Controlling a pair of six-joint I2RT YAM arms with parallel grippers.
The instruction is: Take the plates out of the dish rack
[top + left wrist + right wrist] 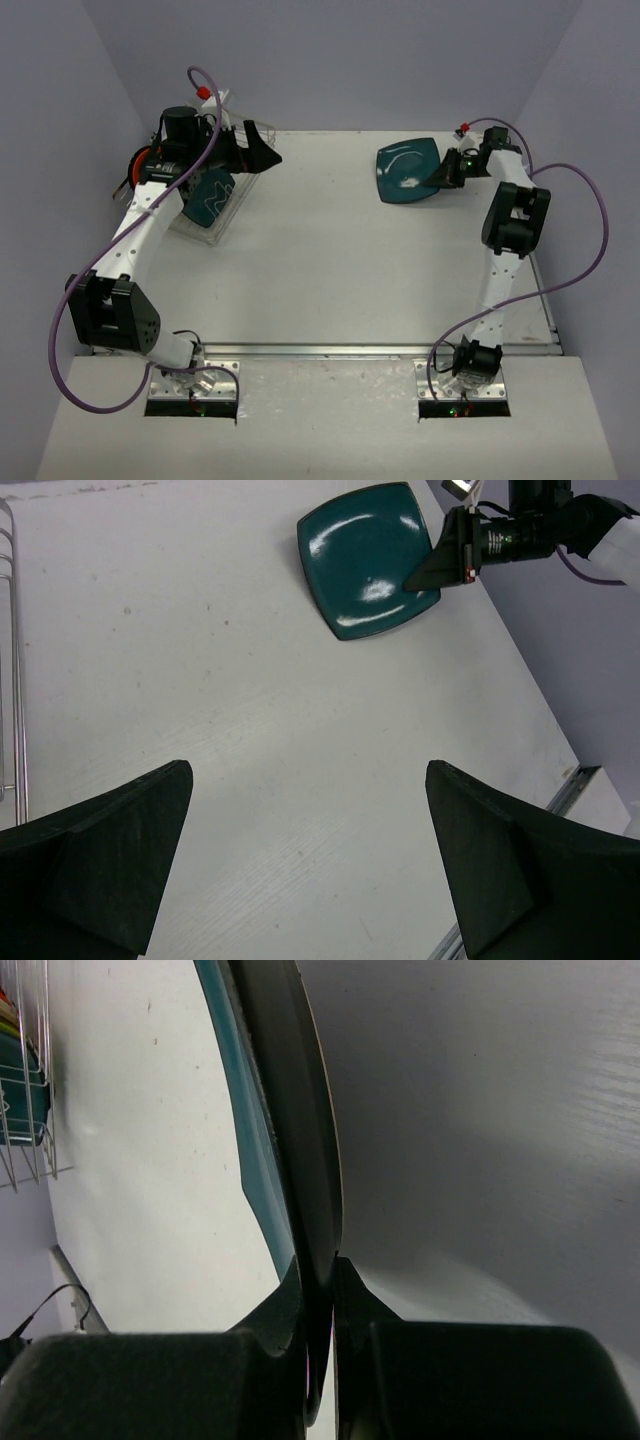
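Note:
The dark teal rounded-square plate (pixel 405 172) is at the far right of the table, and my right gripper (pixel 440 176) is shut on its right rim. In the right wrist view both fingers pinch the plate's edge (pixel 290 1110) at the gripper (pixel 318 1265). I cannot tell whether the plate rests on the table or hangs just above it. The dish rack (pixel 222 228) stands at the far left with a patterned teal plate (pixel 208 195) upright in it. My left gripper (pixel 262 147) hovers open over the rack's right end, and nothing sits between its fingers (pixel 308 770). It looks across at the teal plate (pixel 368 560).
An orange-red plate edge (pixel 138 162) shows behind the left arm at the rack's far side. Rack wires (pixel 12 660) run along the left edge of the left wrist view. The table's back edge (pixel 560 730) runs close behind the teal plate.

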